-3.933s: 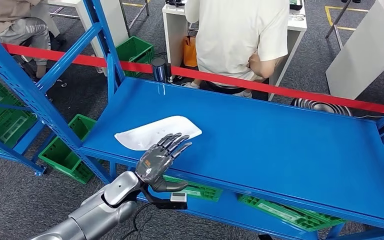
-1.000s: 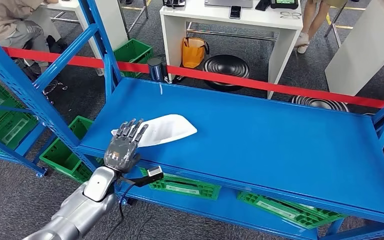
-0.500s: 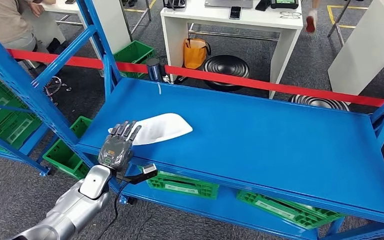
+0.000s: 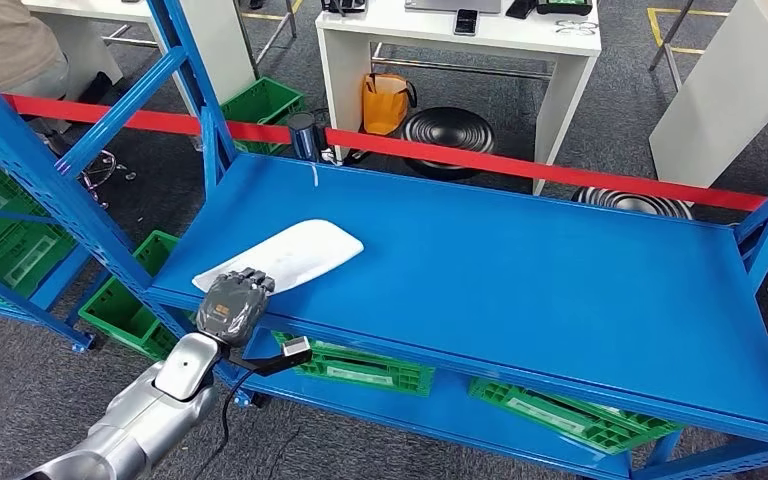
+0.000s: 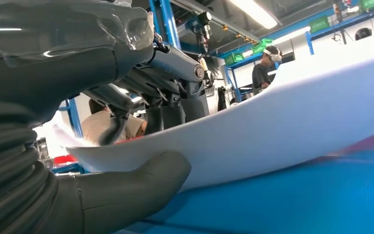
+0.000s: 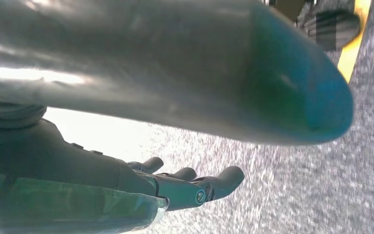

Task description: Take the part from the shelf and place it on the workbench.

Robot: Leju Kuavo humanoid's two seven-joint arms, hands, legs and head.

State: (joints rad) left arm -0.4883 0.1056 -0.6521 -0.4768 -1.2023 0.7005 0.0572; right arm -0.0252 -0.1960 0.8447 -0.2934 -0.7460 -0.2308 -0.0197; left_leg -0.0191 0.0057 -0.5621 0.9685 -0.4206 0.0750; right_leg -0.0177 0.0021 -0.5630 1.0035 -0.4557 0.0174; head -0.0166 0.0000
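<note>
Half a second ago our left hand (image 4: 232, 302) lay flat on the near end of the white part (image 4: 290, 252) with fingers stretched. Now the fingers (image 5: 141, 95) curl over the top of this end and the thumb (image 5: 136, 178) presses from below, so we judge the part is clamped. Beyond the fingers the part lies on the blue shelf (image 4: 520, 260). Our right hand (image 6: 175, 187) hangs with fingers apart, holding nothing. Lifting comes next.

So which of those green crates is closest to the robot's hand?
The green crate on the floor, left of the left hand and beside the shelf's front corner; the others lie farther off.
</note>
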